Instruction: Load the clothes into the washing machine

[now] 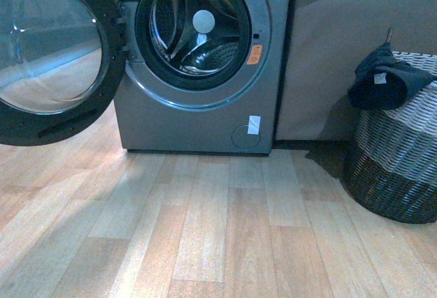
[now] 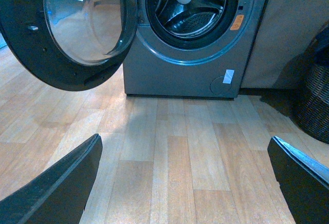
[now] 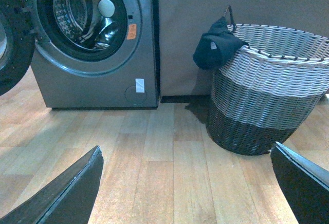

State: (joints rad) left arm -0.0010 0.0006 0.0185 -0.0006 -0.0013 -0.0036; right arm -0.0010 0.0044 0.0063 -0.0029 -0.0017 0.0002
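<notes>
The left jaws stood spread wide and empty, low over the wooden floor (image 2: 175, 172); the right jaws gaped likewise, nothing between them, facing the wicker basket (image 3: 262, 95) at the right; neither had touched anything. The clothes (image 3: 216, 49) hung bunched over the basket's left rim, white label outward, well apart from the washing machine (image 1: 198, 120) on the left; its door (image 1: 48, 52) was swung fully open to the left and the drum (image 1: 194, 45) showed no clothes. The step in hand was likely the right arm's reach for the garment; it would do best to close on the thick bunched fold, not the loose hanging edge; lift clear of the rim so the wicker did not snag; then carry left and push deep past the door seal, so nothing trailed out.
</notes>
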